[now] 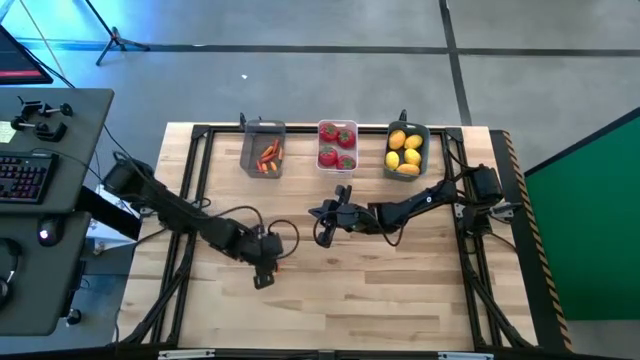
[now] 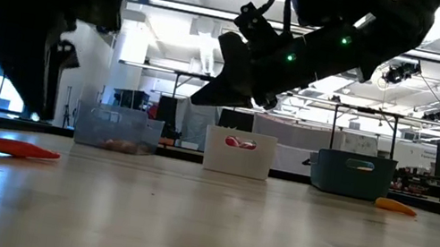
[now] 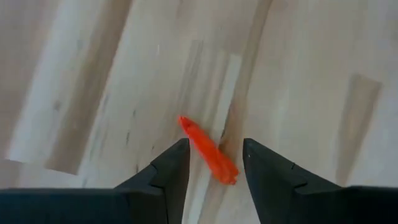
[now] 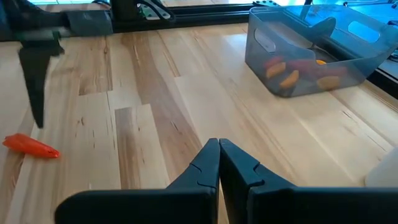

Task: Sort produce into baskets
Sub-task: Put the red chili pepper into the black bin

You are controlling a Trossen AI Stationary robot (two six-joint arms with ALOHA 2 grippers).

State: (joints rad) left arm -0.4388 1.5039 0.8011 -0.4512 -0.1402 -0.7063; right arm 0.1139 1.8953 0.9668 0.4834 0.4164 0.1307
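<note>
One stray carrot piece (image 3: 208,151) lies on the bare table (image 1: 400,290), slanting between the left gripper (image 3: 215,163)'s parted, empty fingers, so left's way closer. Right gripper (image 4: 219,163) hovers mid-table, clenched on nothing.

My work surface is a pale wooden table (image 1: 400,290) edged by a black frame (image 1: 200,131), standing on a grey floor (image 1: 300,70), with a grey desk (image 1: 60,130) carrying a keyboard (image 1: 22,178) beside it and a green panel (image 1: 590,230) opposite.
</note>
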